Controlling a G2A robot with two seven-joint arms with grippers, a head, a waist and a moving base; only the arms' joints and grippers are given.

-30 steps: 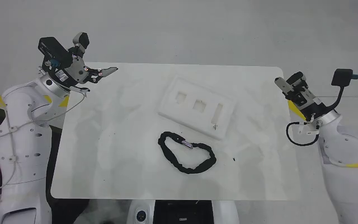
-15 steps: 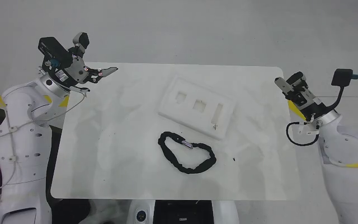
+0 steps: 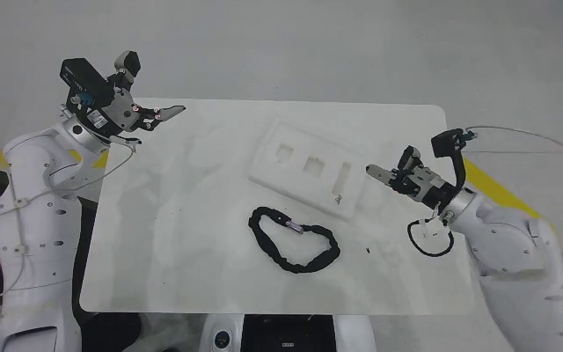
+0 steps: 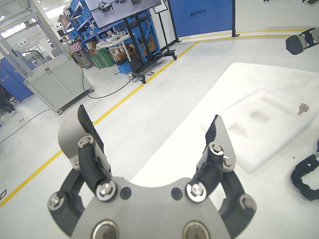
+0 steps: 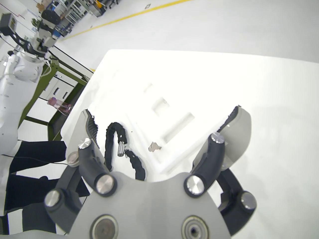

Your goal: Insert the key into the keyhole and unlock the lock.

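Observation:
A black fabric-covered chain lock (image 3: 303, 251) lies in a loop at the table's middle, its silver lock cylinder (image 3: 295, 230) on the far side of the loop. The small key (image 3: 337, 201) rests on the near right corner of a white foam tray (image 3: 290, 172). My right gripper (image 3: 387, 165) hovers open just right of the tray, pointing toward it. In the right wrist view the key (image 5: 154, 147) and cylinder (image 5: 120, 148) lie ahead of the open right gripper (image 5: 162, 115). My left gripper (image 3: 154, 86) is open at the table's far left corner, and the left wrist view shows that gripper (image 4: 149, 120) empty.
The white table (image 3: 176, 246) holds the foam tray (image 4: 261, 135) with three recesses; the key (image 4: 302, 108) lies on it and the chain (image 4: 304, 177) in front of it. Bare tabletop lies left of and in front of the chain. Open floor surrounds the table.
The right arm has swung in from the table's far right edge to just right of the foam tray. The left arm, key and chain lock have not moved.

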